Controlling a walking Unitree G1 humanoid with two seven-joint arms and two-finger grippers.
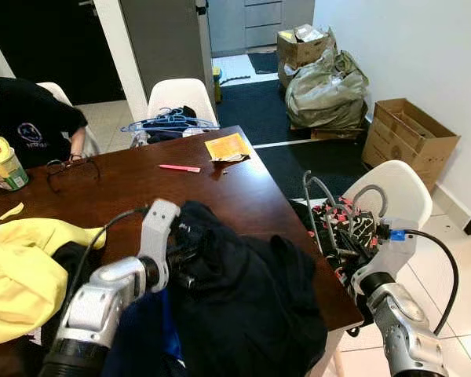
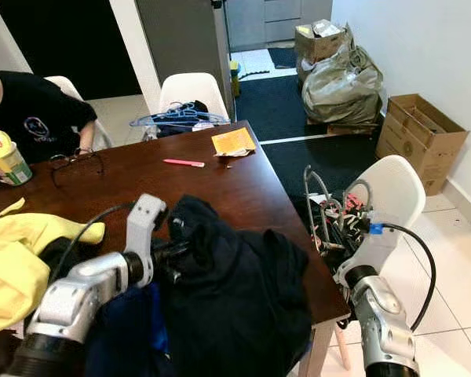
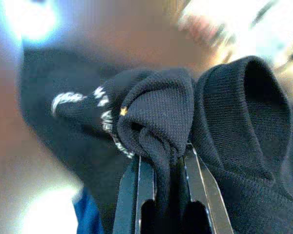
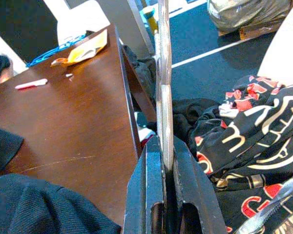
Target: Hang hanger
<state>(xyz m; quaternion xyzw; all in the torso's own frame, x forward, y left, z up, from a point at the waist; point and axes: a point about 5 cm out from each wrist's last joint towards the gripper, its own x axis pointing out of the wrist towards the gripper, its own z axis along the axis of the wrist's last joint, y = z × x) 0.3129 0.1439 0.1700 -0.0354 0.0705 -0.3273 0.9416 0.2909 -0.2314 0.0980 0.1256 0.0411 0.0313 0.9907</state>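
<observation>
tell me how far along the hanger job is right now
Done: both pieces are in grip. The left gripper is shut on a fold of the black garment lying on the table. The right gripper is shut on the grey hanger, held beside the table edge over the white chair. Left: the hanger is not yet in the garment, and nothing is hung.

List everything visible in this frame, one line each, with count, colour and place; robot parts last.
Table: one, dark wood, centre.
Dark garments: at least three, navy-black, on table.
Yellow garment: one, table's left.
Pen: one, pink, mid-table.
Glasses: one pair, dark, before the person.
Cup: one, table's far left.
Yellow paper: one, far edge.
Hanger: one, grey, in right fingers.
Chairs: white, around the table.
Cardboard boxes: two, by the wall.
Left gripper: shut on dark garment.
Right gripper: shut on hanger.
</observation>
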